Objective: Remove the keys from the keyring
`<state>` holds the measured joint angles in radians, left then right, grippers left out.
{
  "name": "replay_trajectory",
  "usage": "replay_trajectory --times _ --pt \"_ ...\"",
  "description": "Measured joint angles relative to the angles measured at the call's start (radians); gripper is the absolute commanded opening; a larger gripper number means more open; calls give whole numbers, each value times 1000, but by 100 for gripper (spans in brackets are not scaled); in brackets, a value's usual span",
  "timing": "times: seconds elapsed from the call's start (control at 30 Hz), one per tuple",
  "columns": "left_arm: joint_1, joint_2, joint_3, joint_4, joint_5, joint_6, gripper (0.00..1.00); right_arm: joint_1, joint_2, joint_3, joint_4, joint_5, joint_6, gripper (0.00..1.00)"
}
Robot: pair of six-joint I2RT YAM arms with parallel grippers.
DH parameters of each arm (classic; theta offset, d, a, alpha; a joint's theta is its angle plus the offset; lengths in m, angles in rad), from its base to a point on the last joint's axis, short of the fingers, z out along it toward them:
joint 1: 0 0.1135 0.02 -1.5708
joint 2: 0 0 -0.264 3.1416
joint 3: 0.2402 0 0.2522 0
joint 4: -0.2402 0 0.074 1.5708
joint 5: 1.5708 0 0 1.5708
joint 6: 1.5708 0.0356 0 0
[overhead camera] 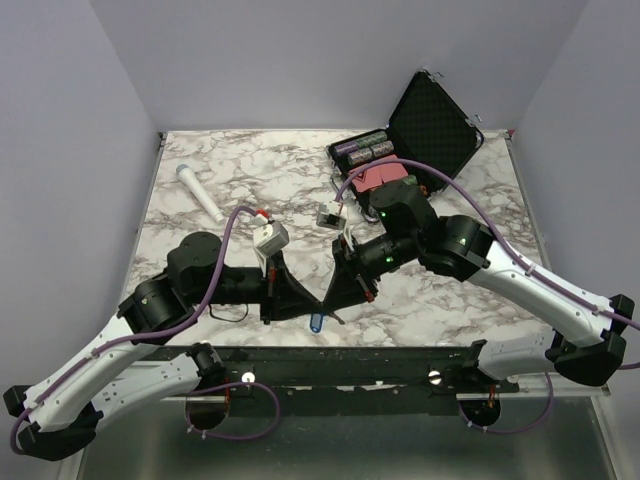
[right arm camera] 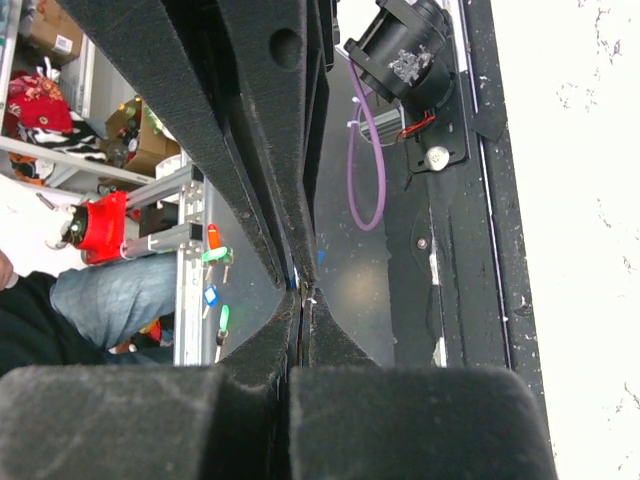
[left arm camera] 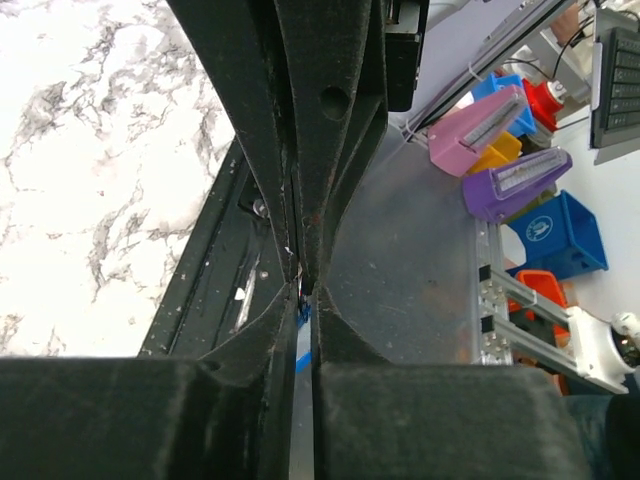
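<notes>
Black and foam-lined, two grippers meet tip to tip at the marble table's (overhead camera: 260,170) near edge, the left gripper (overhead camera: 315,303) clamped shut, one bright-blue oblong plastic keyring tag (overhead camera: 317,322) hanging just beneath, the right gripper (overhead camera: 331,299) likewise shut, the silvery keys too small to tell.

Robotics lab: aluminium framing (left arm camera: 490,310), coloured plastic bins (left arm camera: 562,236), cluttered shelves (right arm camera: 70,165).

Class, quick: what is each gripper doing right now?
Left gripper: closed; blue key tag beside its tips.
Right gripper: closed; what it pinches cannot be told.
</notes>
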<state>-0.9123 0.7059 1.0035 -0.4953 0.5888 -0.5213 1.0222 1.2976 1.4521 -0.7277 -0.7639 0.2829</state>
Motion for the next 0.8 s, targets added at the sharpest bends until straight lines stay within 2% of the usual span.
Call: replay_trajectory --times 0.03,0.13,0.33,0.4,0.5,0.63,0.8 --pt "0 0 1 0 0 0 25 0 0 1 0 -2 -2 1" --pt "0 0 10 -2 1 -3 29 1 -1 5 -1 -6 -6 1" --pt "-1 2 37 0 2 -7 20 1 -8 6 -11 -8 -13 1" --pt "-1 2 37 0 1 -7 20 2 -11 8 -13 -9 -14 1" --pt "-2 6 38 -2 2 -8 28 4 -11 17 -16 -9 -14 1" --pt "-2 11 38 -2 2 -10 30 5 -11 23 -16 -9 -14 1" --pt "-8 14 38 0 2 -13 20 5 -11 23 -17 -9 -14 1"
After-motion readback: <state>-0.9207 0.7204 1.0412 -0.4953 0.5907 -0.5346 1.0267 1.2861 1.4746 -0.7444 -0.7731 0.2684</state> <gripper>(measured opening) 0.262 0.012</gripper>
